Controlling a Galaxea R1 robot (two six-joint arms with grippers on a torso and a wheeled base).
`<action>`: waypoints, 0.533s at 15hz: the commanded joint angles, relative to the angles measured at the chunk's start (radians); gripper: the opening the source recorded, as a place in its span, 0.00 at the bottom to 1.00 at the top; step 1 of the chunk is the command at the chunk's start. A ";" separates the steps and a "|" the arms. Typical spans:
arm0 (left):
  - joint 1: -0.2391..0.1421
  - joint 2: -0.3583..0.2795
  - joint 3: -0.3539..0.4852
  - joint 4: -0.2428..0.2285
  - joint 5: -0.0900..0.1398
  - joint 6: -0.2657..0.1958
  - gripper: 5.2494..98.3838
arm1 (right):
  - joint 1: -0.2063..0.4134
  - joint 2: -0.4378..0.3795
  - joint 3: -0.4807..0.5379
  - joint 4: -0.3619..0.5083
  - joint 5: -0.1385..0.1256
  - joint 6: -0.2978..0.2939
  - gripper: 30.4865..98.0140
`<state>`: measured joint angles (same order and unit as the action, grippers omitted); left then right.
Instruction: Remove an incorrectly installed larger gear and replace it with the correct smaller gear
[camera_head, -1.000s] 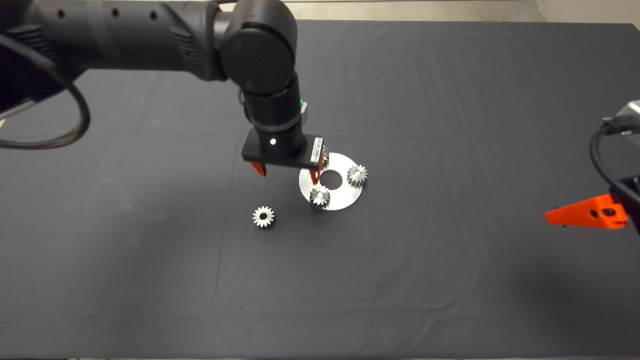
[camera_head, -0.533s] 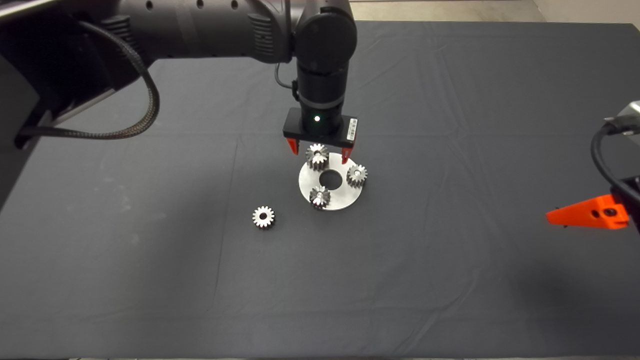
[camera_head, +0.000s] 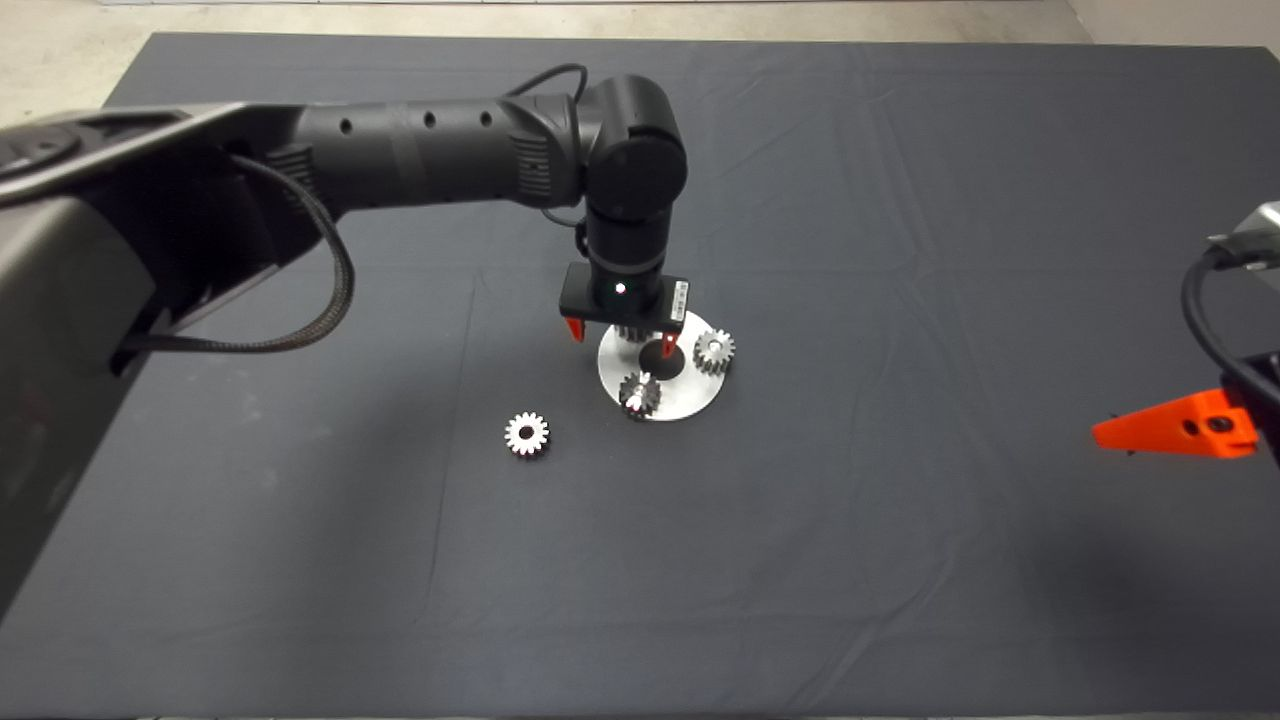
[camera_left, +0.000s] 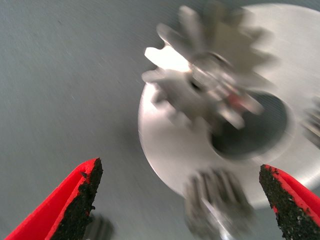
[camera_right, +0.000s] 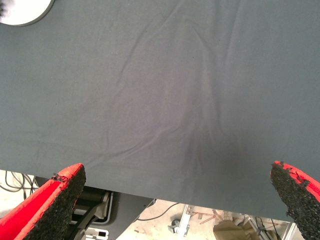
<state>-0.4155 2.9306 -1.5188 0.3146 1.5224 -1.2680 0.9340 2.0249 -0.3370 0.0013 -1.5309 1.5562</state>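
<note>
Larger gear (camera_left: 210, 75) sits on the silver disc (camera_head: 690, 400) with two small gears (camera_head: 714, 351), three in all; a fourth, the smaller gear (camera_head: 526, 434), lies apart on the tabletop (camera_head: 900, 550). Left hand (camera_head: 620, 340) hangs spread wide above the larger gear, empty. Right hand (camera_right: 175, 200) waits wide open at the tabletop's right edge.

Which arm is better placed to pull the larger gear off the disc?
Left. Its end effector hangs open right above the larger gear on the metal disc, fingers either side. The right end effector waits at the mat's far right edge.
</note>
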 joint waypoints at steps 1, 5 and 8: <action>-0.022 0.006 -0.054 0.021 -0.002 0.047 0.80 | 0.016 -0.001 0.000 0.032 -0.104 -0.002 1.00; -0.025 0.017 -0.104 0.021 -0.006 0.089 0.79 | 0.016 -0.002 0.000 0.032 -0.104 -0.002 1.00; -0.026 0.018 -0.116 0.021 -0.039 0.093 0.77 | 0.016 -0.002 0.000 0.032 -0.104 -0.002 1.00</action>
<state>-0.4162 2.9457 -1.6226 0.3251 1.5090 -1.1807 0.9340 2.0249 -0.3370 0.0017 -1.5306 1.5562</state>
